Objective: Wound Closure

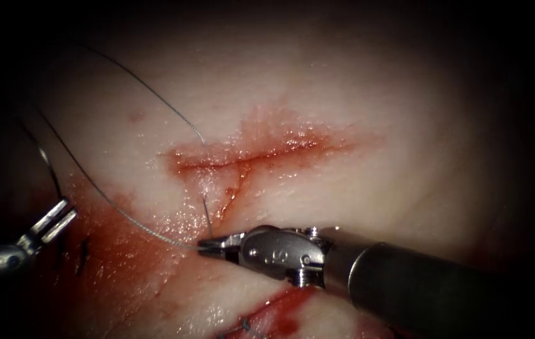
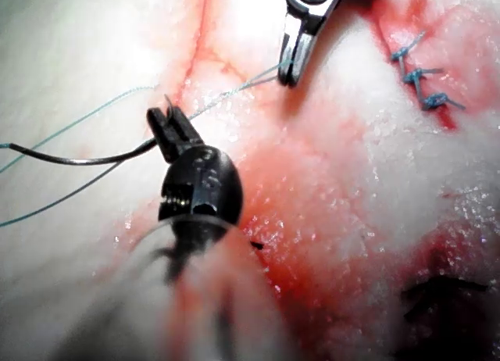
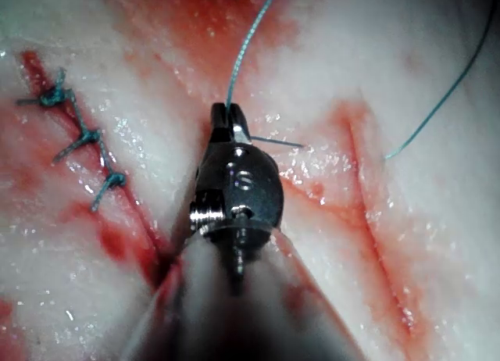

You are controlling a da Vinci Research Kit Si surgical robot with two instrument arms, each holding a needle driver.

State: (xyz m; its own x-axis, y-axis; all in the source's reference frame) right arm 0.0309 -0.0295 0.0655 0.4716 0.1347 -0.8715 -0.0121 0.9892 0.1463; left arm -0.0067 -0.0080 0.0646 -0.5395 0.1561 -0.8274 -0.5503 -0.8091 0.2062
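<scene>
The cut (image 1: 248, 154) runs across the tissue (image 1: 355, 188), with red fluid along it. My right tool (image 1: 207, 245) lies just below the cut, jaws shut on the thread (image 1: 116, 210); these jaws (image 3: 227, 119) grip the blue-green strand (image 3: 246, 44). A short length of thread (image 1: 207, 216) rises from the tissue to these jaws. Another strand (image 1: 154, 94) runs from the upper left into the cut. Far left of the cut, my left tool (image 1: 60, 213) is shut on the dark curved needle (image 1: 47, 163) near one end. The needle (image 2: 78, 158) is out of the tissue, held by the left tool (image 2: 166, 125).
A second cut carrying three blue stitches (image 2: 418, 76) lies below the right tool's shaft (image 1: 418, 282); the stitches (image 3: 82, 138) stand beside the right tool. Red fluid (image 1: 110, 263) pools on the tissue at the lower left. The right tool's jaws (image 2: 293, 56) appear beyond the left tool.
</scene>
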